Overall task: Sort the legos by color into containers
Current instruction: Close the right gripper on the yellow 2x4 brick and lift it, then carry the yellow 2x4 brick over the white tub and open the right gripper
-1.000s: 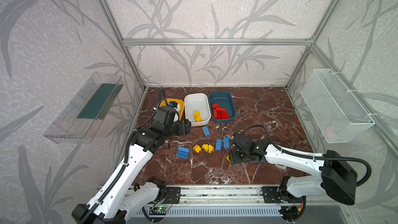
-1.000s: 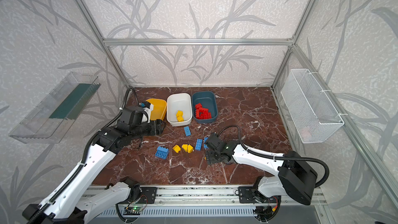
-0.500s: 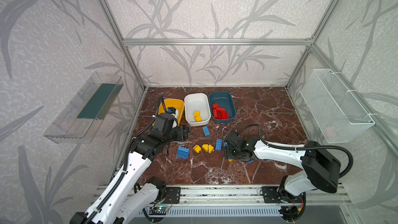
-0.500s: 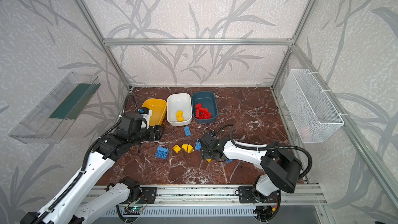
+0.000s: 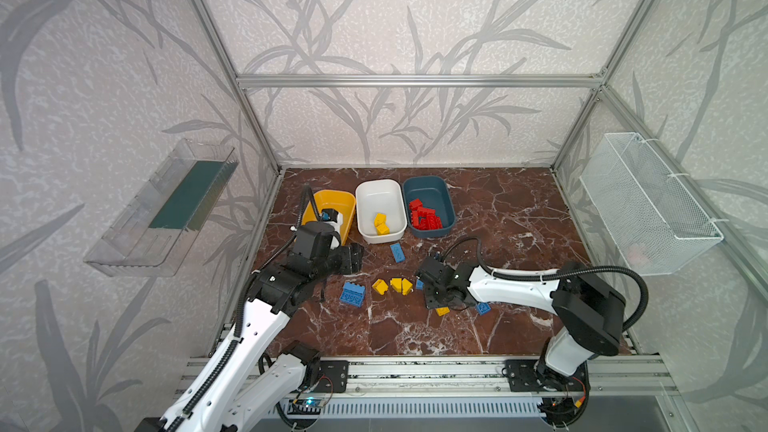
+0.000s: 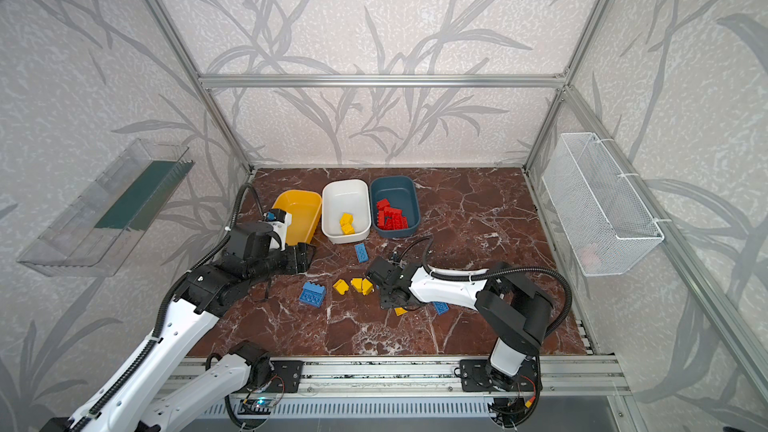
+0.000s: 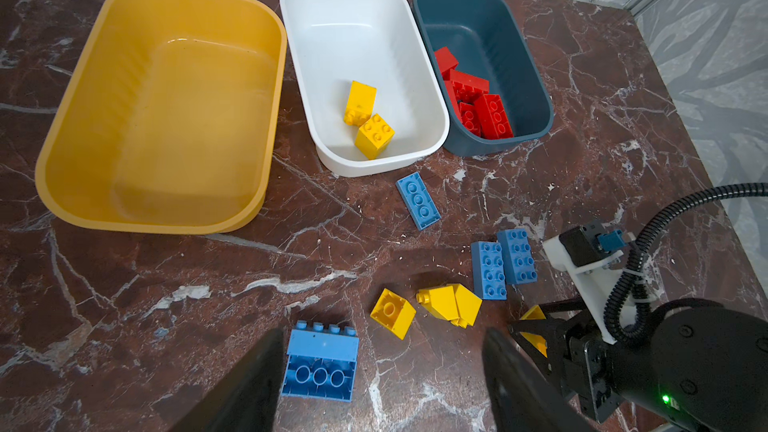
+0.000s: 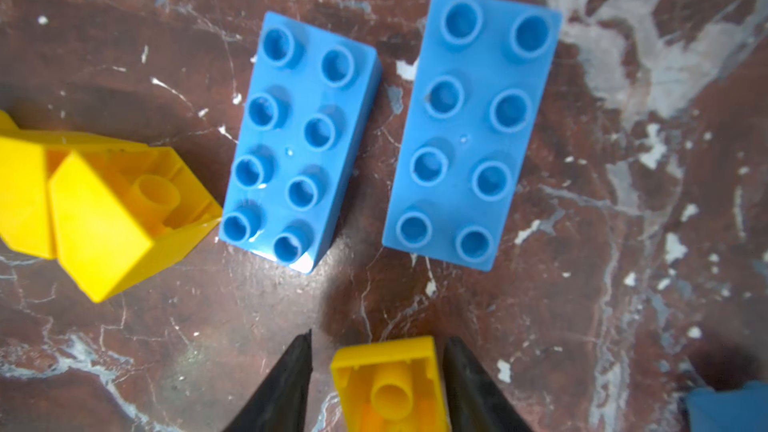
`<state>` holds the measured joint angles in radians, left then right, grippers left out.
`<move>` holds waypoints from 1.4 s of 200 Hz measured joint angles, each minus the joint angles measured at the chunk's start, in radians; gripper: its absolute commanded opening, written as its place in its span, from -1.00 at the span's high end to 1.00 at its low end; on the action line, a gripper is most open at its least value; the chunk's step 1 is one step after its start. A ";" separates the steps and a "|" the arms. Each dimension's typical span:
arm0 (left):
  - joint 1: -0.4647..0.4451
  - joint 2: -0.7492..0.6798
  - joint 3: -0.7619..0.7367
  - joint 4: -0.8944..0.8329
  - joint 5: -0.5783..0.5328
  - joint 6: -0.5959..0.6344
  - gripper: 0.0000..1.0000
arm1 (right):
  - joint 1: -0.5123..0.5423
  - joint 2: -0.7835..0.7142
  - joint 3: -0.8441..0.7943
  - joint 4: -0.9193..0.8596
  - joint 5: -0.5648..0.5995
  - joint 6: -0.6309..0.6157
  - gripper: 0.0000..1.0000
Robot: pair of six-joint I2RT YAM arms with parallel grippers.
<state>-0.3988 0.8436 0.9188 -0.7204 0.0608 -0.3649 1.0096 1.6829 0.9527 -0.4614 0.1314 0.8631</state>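
Note:
The yellow tub (image 7: 75,118) holds nothing. The white tub (image 7: 353,6) holds two yellow legos (image 7: 368,118), and the teal tub (image 7: 478,14) holds several red legos (image 7: 478,105). My right gripper (image 8: 379,336) is open low over the floor with its jaws either side of a small yellow lego (image 8: 388,388); a narrow gap shows at one side. Just beyond it lie two blue bricks (image 8: 299,139) (image 8: 469,130) and yellow wedges (image 7: 451,303). My left gripper (image 7: 382,332) hangs open and empty, with a blue brick (image 7: 320,361) lying on its side by one finger.
A flat blue brick (image 7: 417,200) lies in front of the white tub, and another blue brick (image 5: 482,308) under the right arm. A clear tray (image 5: 166,209) hangs on the left wall and a wire basket (image 5: 648,205) on the right. An aluminium rail (image 5: 415,367) borders the front.
My right gripper has slid left and its jaws have narrowed around the small yellow lego. The left gripper has drawn back a little from the yellow tub, still open.

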 measured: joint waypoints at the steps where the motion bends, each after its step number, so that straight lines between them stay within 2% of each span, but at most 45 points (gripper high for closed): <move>1: 0.000 0.000 0.000 0.000 0.000 0.000 -0.50 | 0.000 0.001 0.000 0.000 0.000 0.000 0.07; 13: 0.000 -0.002 0.000 0.000 0.000 0.000 -0.50 | 0.001 0.005 0.002 -0.004 0.000 -0.003 0.20; 34: 0.000 -0.005 0.000 0.000 0.000 0.003 -0.50 | 0.000 0.012 0.009 -0.018 0.000 -0.011 0.33; 41: 0.000 -0.006 0.000 0.000 0.000 0.003 -0.51 | 0.001 0.018 0.016 -0.022 0.000 -0.015 0.45; 49: 0.000 -0.008 -0.001 0.000 0.000 0.005 -0.51 | 0.001 0.024 0.025 -0.023 -0.002 -0.019 0.50; 113: 0.000 -0.026 -0.011 0.002 -0.003 0.006 -0.51 | 0.002 0.033 0.100 -0.102 0.010 -0.085 0.56; 120: 0.000 -0.029 -0.011 0.002 -0.004 0.006 -0.57 | 0.002 0.028 0.121 -0.118 0.016 -0.099 0.56; 132: 0.000 -0.036 -0.011 0.002 -0.014 0.006 -0.95 | 0.002 0.019 0.169 -0.150 0.027 -0.129 0.56; 135: 0.000 -0.037 -0.011 0.001 -0.016 0.004 -0.98 | 0.002 0.017 0.182 -0.156 0.029 -0.135 0.56; 168: 0.000 -0.065 -0.011 -0.002 -0.056 0.005 -0.98 | -0.010 0.002 0.350 -0.183 0.043 -0.231 0.56; 199: 0.000 -0.105 -0.012 0.000 -0.090 0.000 -0.98 | -0.060 0.027 0.515 -0.198 -0.006 -0.313 0.56; 280: 0.000 -0.122 -0.027 0.004 -0.137 -0.034 -0.98 | -0.190 0.432 1.027 -0.213 -0.160 -0.451 0.55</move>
<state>-0.3988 0.7216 0.8921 -0.7166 -0.0757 -0.3992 0.8200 2.1151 1.9800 -0.6746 -0.0284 0.4122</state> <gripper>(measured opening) 0.992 0.328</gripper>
